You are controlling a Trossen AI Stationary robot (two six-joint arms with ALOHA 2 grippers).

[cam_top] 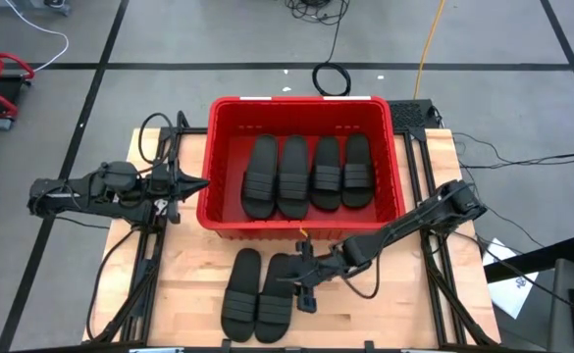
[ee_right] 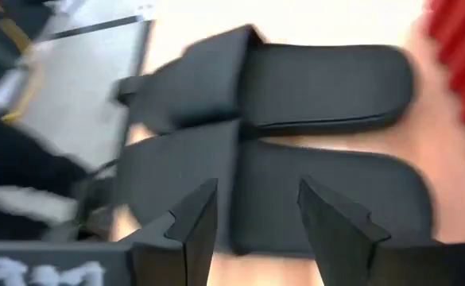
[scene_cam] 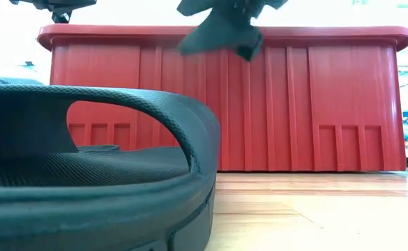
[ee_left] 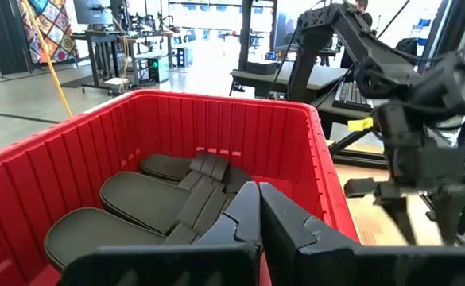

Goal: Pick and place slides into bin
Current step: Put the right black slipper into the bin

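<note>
From above we see even, soft overhead light with only faint shadows on the wooden table [cam_top: 375, 314]. At table height the background behind the bin [scene_cam: 294, 104] is blown out white, and the near slide [scene_cam: 85, 174] looms large and soft. The right wrist view is smeared by what is probably motion blur, the two slides [ee_right: 296, 143] streaked. The left wrist view looks sharp on the bin, while the other arm [ee_left: 423, 135] is blurred

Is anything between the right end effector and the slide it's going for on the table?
Nothing visible. The right end effector hangs open directly over the nearer slide, with only air between in the right wrist view.
</note>
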